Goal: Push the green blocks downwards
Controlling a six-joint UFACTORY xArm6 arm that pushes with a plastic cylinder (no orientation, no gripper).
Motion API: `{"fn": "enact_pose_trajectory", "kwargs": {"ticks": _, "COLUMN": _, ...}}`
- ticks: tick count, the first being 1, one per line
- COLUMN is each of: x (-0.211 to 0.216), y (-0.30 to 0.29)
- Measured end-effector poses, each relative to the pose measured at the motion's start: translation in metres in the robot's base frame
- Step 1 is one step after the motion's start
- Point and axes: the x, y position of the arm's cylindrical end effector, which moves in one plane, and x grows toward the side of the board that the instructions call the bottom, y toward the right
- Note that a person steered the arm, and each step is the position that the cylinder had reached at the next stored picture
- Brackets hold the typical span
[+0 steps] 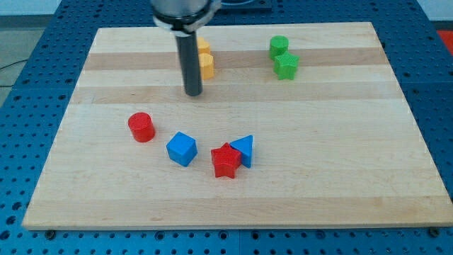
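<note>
Camera view. Rod hangs upright from the arm's housing at top centre; the housing is cut off by the frame's top edge. My tip rests on the table in the upper-middle area, just left of and below two yellow blocks. No hand on this rig, so no open or closed state to record.

The rod hides the yellow blocks' left sides; their shapes are hard to make out.

Green cylinder and green star-like block sit touching at upper right, well apart from my tip. The pair lines up roughly top to bottom, cylinder above.

Lower middle: red cylinder, blue cube, red star touching a blue triangular block.
</note>
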Motion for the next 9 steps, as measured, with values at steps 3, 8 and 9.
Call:
{"fn": "enact_pose_trajectory", "kwargs": {"ticks": 3, "x": -0.004, "y": 0.124}}
{"fn": "enact_pose_trajectory", "kwargs": {"ticks": 8, "x": -0.12, "y": 0.127}}
{"fn": "enact_pose_trajectory", "kwargs": {"ticks": 9, "x": -0.131, "y": 0.126}}
